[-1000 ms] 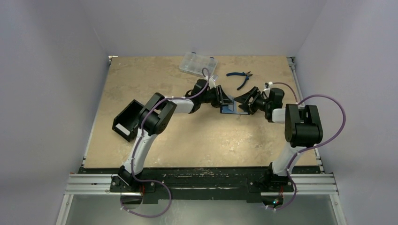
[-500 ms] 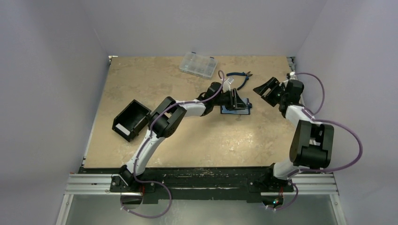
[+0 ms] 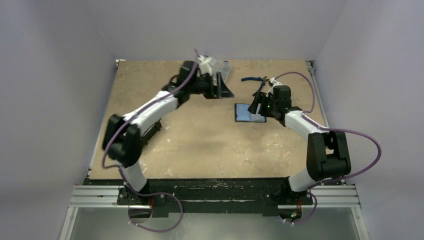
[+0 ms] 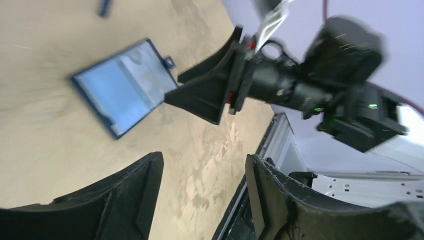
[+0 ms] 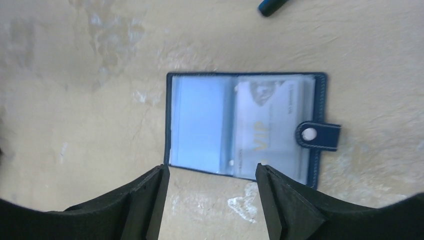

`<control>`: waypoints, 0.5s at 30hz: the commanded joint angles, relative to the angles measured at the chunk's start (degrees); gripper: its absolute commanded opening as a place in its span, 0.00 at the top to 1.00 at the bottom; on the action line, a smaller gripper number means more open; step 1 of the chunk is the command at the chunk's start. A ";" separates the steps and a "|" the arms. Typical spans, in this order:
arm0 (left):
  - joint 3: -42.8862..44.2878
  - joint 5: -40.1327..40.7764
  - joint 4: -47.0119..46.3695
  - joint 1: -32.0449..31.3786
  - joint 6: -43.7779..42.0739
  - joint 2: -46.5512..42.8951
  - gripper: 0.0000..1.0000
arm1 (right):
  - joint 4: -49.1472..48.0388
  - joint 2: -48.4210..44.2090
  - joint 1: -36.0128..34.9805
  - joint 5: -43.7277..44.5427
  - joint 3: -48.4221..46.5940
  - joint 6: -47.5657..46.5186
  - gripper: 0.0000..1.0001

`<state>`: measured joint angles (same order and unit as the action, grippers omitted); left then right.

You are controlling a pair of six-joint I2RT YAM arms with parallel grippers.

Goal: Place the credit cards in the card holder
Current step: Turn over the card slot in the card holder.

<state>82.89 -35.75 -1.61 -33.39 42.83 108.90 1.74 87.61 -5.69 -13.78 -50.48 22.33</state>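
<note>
The card holder (image 5: 200, 125) is laid open and flat on the surface (image 3: 200, 145), right of centre and toward the far side, with its inside turned upward. Its long axis is seen to run left to right in the top view. A snap tab (image 5: 318, 135) with a light stud is carried on one short edge, the edge at the right of the right wrist view; in the left wrist view that edge is turned toward the right arm. One whitish-grey credit card (image 5: 270, 125), printed "VIP", is held under the clear sleeve of the half beside the tab, and its long axis is set across that of the opened holder. A pale blue sleeve is shown in the other half. The jaws of the right gripper (image 5: 211, 175) are held apart above the holder's long edge, and nothing is gripped between them. The jaws of the left gripper (image 4: 203, 160) are likewise parted and empty; they are raised well apart from the holder, toward the far left of it. Blue-handled pliers (image 3: 254, 80) are seen on the surface just beyond the holder, and a clear compartment case (image 3: 224, 67) is partly hidden behind the left gripper at the far edge.
</note>
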 commanded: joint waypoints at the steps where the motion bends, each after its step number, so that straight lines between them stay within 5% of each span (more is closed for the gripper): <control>1: -4.17 10.80 30.39 5.59 -18.64 -17.95 0.33 | 3.32 -2.62 -6.88 11.38 -2.85 -6.56 0.27; 5: -2.91 37.19 52.68 6.35 -17.81 -27.22 0.30 | 4.70 -2.60 -12.51 15.00 -5.31 -7.98 0.27; 7: -2.40 50.92 60.64 6.87 -11.30 -30.60 0.27 | 4.69 -3.10 -14.25 15.05 -5.88 -8.09 0.26; 10: -3.72 68.24 71.71 9.20 2.01 -34.76 0.09 | 4.12 -4.54 -15.72 13.28 -5.76 -7.88 0.26; 15: -11.27 75.18 75.71 16.53 14.04 -40.45 0.00 | 2.51 -7.70 -16.29 8.35 -3.44 -7.18 0.27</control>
<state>76.31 24.62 62.96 -22.11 44.77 72.69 6.15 83.83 -21.74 -2.79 -54.00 15.70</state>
